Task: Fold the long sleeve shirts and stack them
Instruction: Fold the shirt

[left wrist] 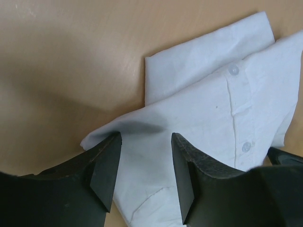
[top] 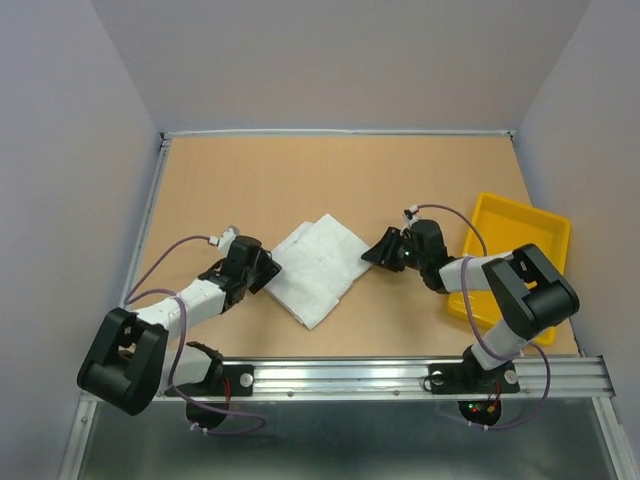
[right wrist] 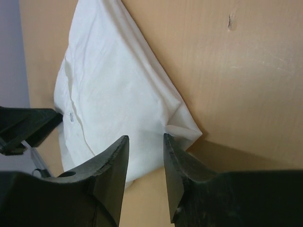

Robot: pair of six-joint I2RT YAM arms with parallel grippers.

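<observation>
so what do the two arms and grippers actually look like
The left arm and right arm match: black joint housings, white forearm link, thin lilac cables looping outside. The left gripper and right gripper are black, each with two wedge-shaped fingers.

The tan table carries two items. A folded white shirt lies flat at frame centre. A yellow tray rests at the right.

Left wrist: shirt runs off the right edge beyond the left fingers; its near corner is hidden under them. Right wrist: shirt cut off at top, near part behind right fingers. Top: finger gaps too small to read; right arm covers tray near side.
</observation>
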